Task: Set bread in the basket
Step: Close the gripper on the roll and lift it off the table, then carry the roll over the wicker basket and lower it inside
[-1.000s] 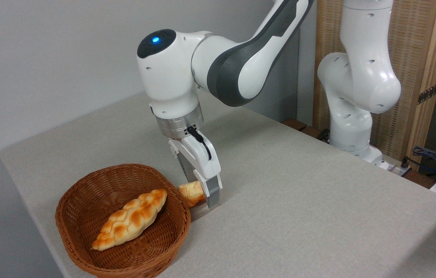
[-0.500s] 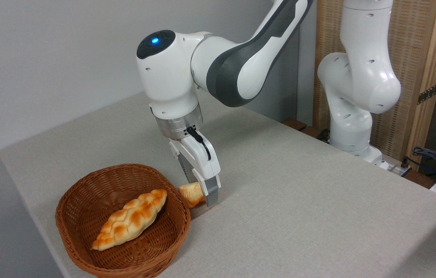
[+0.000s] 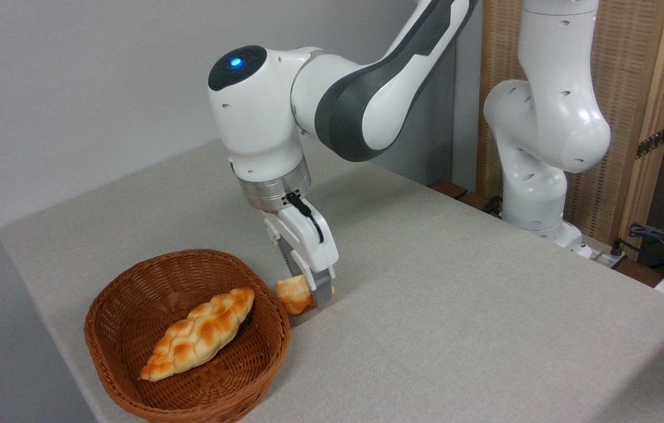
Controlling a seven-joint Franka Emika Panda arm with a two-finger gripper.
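2 breads total: the small bread (image 3: 292,295) on the table, and a long braided loaf (image 3: 198,341) already lying in the basket (image 3: 132,305)
Hidden bits: the roll's right end is covered by the near gripper finger (image 3: 322,289), with just a sliver of orange peeking out past it; the far finger is mostly behind the bread, so can't really see its tip
Cut off: the arm's upper links run out of the top edge, and the basket's bottom rim clips the lower edge
Gripper: the gripper (image 3: 308,291) is down at table level, jaws narrowed onto the roll from both sides, looks like it's got hold of it
Bread location: just outside the basket's right rim, basically right beside the wicker, low at the tabletop; can't tell if it's resting on the cloth or slightly off it
Bread direction: long axis runs roughly left to right, pale end pointing at the basket
Braided loaf direction: diagonal, lower left to upper right
Surface: table (image 3: 455,329) with a plain beige-grey fabric look
Room: grey wall (image 3: 73,88) behind, woven wood-framed screen (image 3: 631,88) at the right, some cables (image 3: 661,238) by the right edge
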